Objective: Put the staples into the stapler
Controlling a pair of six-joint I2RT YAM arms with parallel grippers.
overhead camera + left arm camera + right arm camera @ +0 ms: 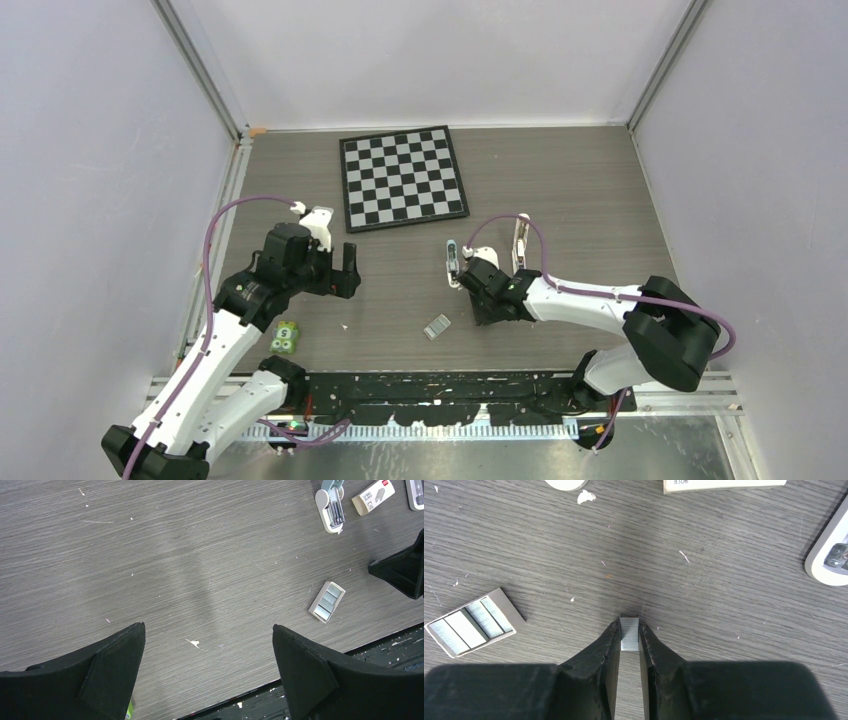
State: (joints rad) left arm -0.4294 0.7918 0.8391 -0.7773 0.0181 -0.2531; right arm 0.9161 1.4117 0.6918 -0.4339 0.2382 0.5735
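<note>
R gripper point(629, 626) is pinching the staples point(629, 636): a small silvery block standing btw both fingertips, down at the table point(600, 180). Can't tell if it's resting on the wood or just above it.

Off to one side in the R wrist view, a shallow beige tray point(511, 612) is lying open w/ spare strips point(461, 627) inside, abt three side by side, filling most of it.

L gripper point(207, 626) is hovering fully spread w/ nothing btw the fingers, well apart from the tray.

The stapler point(519, 243) is lying on the table just beyond the R wrist, apart from the staples. Its white rim & grey inside are showing at the edge of the R wrist view, too cut off to tell what's in it.

A small cardboard box point(372, 495) is lying nr a light-blue-and-white object point(327, 522), contents not visible. That object's open channel is holding dark metal pieces. A chessboard point(403, 177) is sitting at the far side.
</note>
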